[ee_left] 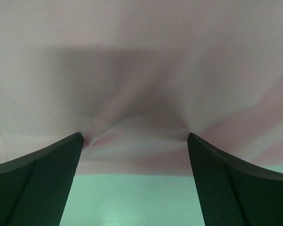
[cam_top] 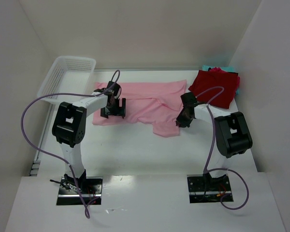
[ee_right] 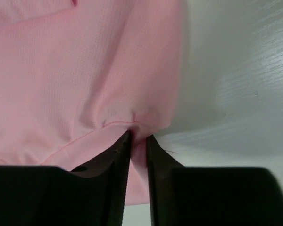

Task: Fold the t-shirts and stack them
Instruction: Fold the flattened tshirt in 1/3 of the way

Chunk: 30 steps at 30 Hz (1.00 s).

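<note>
A light pink t-shirt [cam_top: 150, 99] lies spread across the back of the table. My left gripper [cam_top: 113, 110] hovers over its left near hem, wide open. In the left wrist view the fingers [ee_left: 135, 137] straddle a small ridge of pink cloth [ee_left: 141, 70] without clamping it. My right gripper [cam_top: 183, 121] is at the shirt's right near part. In the right wrist view its jaws [ee_right: 138, 139] stand close together with a fold of the pink shirt [ee_right: 61, 70] pinched between them. A dark red folded t-shirt [cam_top: 215, 87] lies at the back right, with teal cloth [cam_top: 206, 67] showing at its edge.
A white mesh basket [cam_top: 67, 75] stands at the back left, tilted against the wall. White walls close in the table [cam_top: 135, 150] on three sides. Purple cables loop from both arms. The arm bases sit at the near edge.
</note>
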Tool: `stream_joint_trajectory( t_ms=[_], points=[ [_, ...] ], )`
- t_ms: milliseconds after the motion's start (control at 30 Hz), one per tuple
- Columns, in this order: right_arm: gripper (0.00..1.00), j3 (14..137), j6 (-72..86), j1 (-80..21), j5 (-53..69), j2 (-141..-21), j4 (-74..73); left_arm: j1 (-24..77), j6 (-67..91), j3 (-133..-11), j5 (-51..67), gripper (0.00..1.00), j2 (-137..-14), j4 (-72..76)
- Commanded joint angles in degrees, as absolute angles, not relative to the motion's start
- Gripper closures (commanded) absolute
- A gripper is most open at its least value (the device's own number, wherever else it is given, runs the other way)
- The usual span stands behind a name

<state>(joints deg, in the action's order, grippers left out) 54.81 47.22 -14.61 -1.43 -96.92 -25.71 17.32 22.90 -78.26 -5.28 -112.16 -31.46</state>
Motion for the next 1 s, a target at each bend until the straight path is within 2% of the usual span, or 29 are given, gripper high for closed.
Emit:
stream_joint_trajectory(
  t_ms=[0,33,167,500,600,800,967],
  points=[
    [0.80,56.5,46.9,-14.9,-3.4,-99.5,-26.7,17.0,24.3,-77.6,-5.1,0.01,-113.0,-31.6],
    [0.87,56.5,46.4,-14.9,-3.4,-99.5,-26.7,16.4,24.3,-77.6,-5.1,0.01,-113.0,-31.6],
    [0.93,57.9,45.8,-14.9,-6.5,-97.1,-30.9,16.4,24.3,-77.6,-4.6,0.01,-113.6,-31.6],
    [0.93,55.5,44.1,-10.8,-7.0,-90.4,-36.2,15.9,24.3,-77.6,-4.6,0.01,-114.1,-31.6],
    [0.86,54.9,42.9,-8.6,-7.0,-89.9,-36.2,15.9,24.3,-77.6,-4.6,0.01,-114.6,-31.6],
    [0.49,55.5,40.6,-8.6,-2.0,-89.4,-33.3,15.9,23.8,-77.6,-3.5,0.01,-114.4,-31.6],
    [0.44,55.5,38.1,-8.6,1.2,-87.8,-32.8,15.9,22.6,-78.1,-0.9,0.01,-110.4,-33.9]
  ],
)
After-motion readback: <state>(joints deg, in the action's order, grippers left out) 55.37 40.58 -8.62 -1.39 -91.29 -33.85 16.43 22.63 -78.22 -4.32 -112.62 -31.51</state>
